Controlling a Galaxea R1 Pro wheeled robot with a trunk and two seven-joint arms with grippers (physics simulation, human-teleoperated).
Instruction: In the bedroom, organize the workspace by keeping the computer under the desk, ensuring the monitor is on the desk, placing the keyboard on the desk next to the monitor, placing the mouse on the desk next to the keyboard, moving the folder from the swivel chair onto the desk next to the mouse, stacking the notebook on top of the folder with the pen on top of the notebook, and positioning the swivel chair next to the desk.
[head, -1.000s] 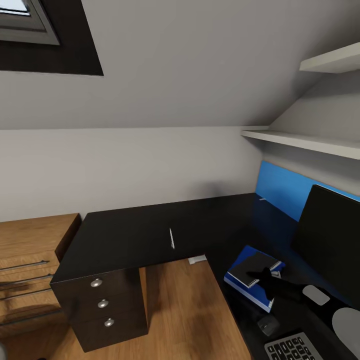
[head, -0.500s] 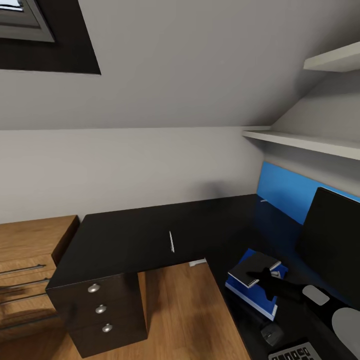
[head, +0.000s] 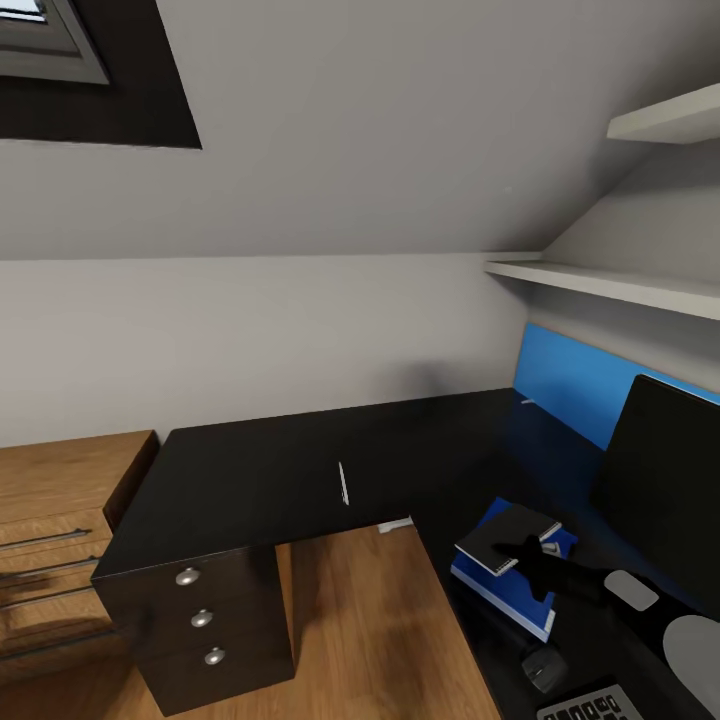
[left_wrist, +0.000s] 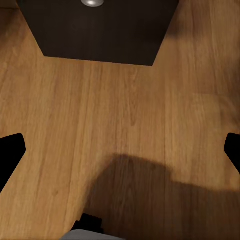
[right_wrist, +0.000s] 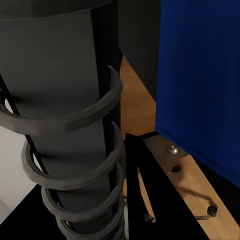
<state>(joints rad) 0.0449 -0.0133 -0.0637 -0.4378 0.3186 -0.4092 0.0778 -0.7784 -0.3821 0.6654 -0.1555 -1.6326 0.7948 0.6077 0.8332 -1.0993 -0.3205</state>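
On the bench (head: 280, 470), black-topped and L-shaped: findings follow.
Pen (head: 343, 483): thin white stick lying flat on the bench near its front edge, well apart from the folder.
Folder (head: 512, 577): bright blue, flat on the bench's right wing, in front of the monitor.
Notebook (head: 505, 535): grey, stacked on the folder.
Right gripper (head: 527, 549): dark, at the notebook's near edge; fingers clamped on the notebook's spiral edge, judging by the right wrist view, where the grey coil (right_wrist: 75, 150) sits close against the blue folder (right_wrist: 200, 80).
Monitor (head: 665, 480): upright on the bench, before the blue back panel (head: 565, 385).
Mouse (head: 543, 668): on the bench, just beside the keyboard (head: 590, 703) at the frame's lower edge.
Drawers (head: 205, 620): three, round silver knobs, under the bench's left end.
Left gripper (left_wrist: 120, 150): over wood floor (left_wrist: 120, 100); fingers (left_wrist: 11, 150) well apart, holding nothing.
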